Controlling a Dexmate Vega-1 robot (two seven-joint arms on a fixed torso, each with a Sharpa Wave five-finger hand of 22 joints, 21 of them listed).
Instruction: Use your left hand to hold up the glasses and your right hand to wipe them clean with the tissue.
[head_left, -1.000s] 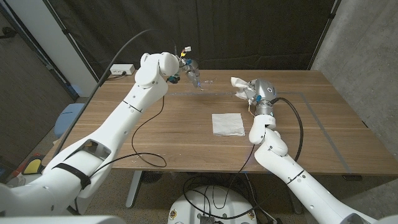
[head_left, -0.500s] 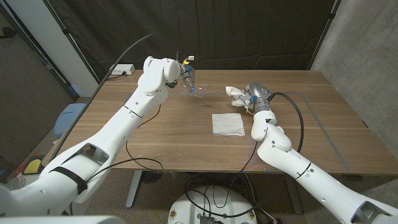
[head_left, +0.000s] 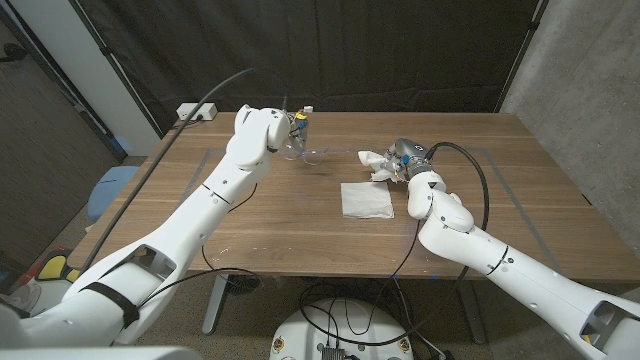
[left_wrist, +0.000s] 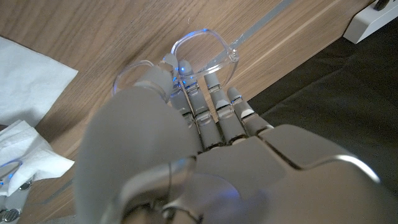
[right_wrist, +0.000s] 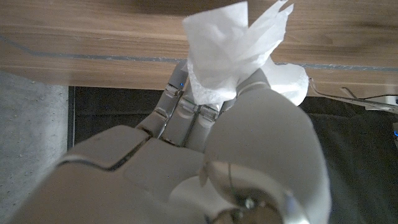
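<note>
Over wooden table, left hand pinches clear glasses, temple toward tissue clutched by right hand.

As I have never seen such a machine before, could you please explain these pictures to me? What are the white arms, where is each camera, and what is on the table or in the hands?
This is a robot with two white arms, each ending in a hand with fingers. The wide picture comes from a camera on its head, looking down at a wooden table. The two close pictures come from cameras on the wrists, looking along the palm side of each hand, so they appear turned.

The left hand holds clear glasses by the frame, over the far side of the table. The right hand grips a crumpled white tissue. A second, flat tissue lies on the table between the arms. A white power strip sits at the far left corner.
</note>
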